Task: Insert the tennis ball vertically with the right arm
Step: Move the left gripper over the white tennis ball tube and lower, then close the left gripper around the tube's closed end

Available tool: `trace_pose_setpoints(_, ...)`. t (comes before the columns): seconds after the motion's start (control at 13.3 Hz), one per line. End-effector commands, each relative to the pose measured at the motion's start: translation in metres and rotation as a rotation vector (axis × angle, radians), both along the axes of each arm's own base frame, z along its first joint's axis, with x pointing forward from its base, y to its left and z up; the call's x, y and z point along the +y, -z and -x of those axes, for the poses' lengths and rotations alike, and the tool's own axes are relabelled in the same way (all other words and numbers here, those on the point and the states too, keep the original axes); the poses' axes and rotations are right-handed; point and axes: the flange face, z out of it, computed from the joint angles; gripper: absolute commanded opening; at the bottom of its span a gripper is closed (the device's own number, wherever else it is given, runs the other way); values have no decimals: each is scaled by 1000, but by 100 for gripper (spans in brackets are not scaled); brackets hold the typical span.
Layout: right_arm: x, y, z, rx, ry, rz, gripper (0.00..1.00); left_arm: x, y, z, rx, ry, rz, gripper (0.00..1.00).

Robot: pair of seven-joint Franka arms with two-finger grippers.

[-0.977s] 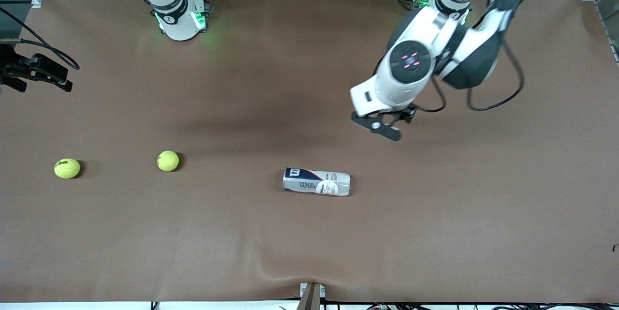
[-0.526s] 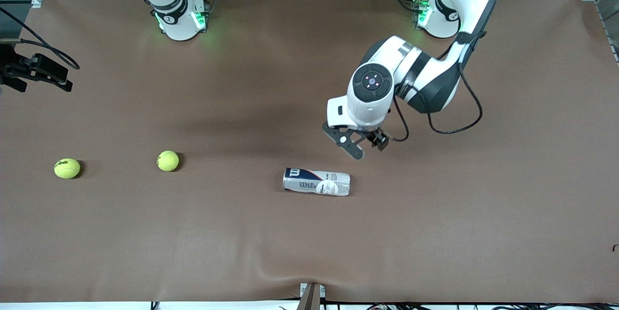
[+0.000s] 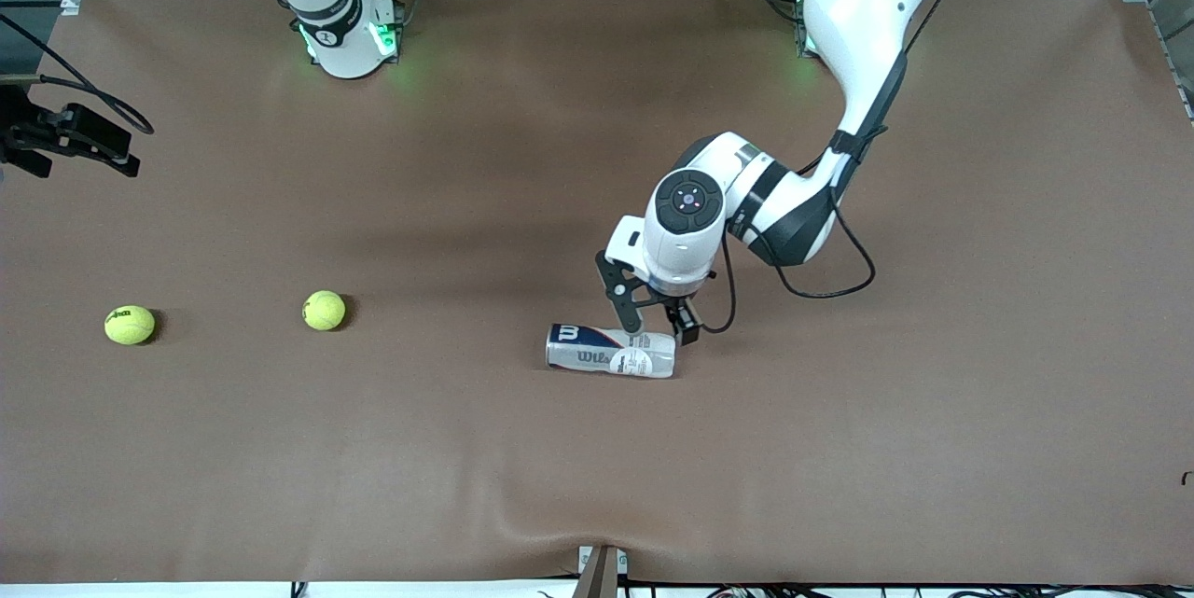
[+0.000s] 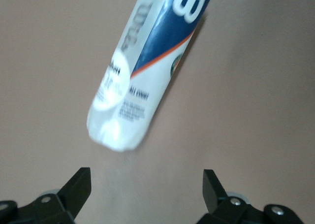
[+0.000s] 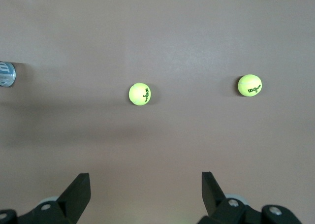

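Two yellow tennis balls lie on the brown table toward the right arm's end: one (image 3: 324, 310) (image 5: 140, 94) closer to the middle, the other (image 3: 129, 325) (image 5: 249, 85) near the table's end. A white and blue ball can (image 3: 611, 351) (image 4: 142, 71) lies on its side near the middle. My left gripper (image 3: 658, 320) (image 4: 146, 184) hangs open just above the can's end toward the left arm; the can is not between its fingers. My right gripper (image 5: 146, 184) is open and empty, high over the table and at the left edge of the front view.
The can's end (image 5: 7, 74) shows at the edge of the right wrist view. The black thing with cables (image 3: 70, 139) at the left edge of the front view is my right gripper. Both arm bases stand along the edge farthest from the front camera.
The left arm has swung down and toward the front camera, bringing its open gripper from over bare table to just above the can's end. The balls and can have not moved.
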Motion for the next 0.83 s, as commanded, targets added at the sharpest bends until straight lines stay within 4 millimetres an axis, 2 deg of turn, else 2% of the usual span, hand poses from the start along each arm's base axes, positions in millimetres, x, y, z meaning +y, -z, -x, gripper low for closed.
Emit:
trace_pose_setpoints(0.0, -1, -2, 1, -1, -6, -9, 100, -13, 1, -6, -73, 125, 4, 100)
trace_pose_setpoints(0.15, -1, -1, 2, 1, -6, -9, 100, -46, -10, 12, -128, 208, -26, 100)
trace_pose_setpoints(0.3, -1, -1, 2, 2, -6, -9, 100, -64, -9, 27, -163, 251, -69, 100)
trace_pose_setpoints(0.6, -1, -1, 2, 2, -6, -9, 100, -76, 5, 27, -248, 208, -176, 100)
trace_pose_setpoints(0.68, -1, -1, 2, 2, -6, -9, 100, -73, 8, 26, -260, 166, -194, 100)
trace_pose_setpoints(0.75, -1, -1, 2, 2, -6, -9, 100, -69, 20, 24, -261, 165, -223, 100)
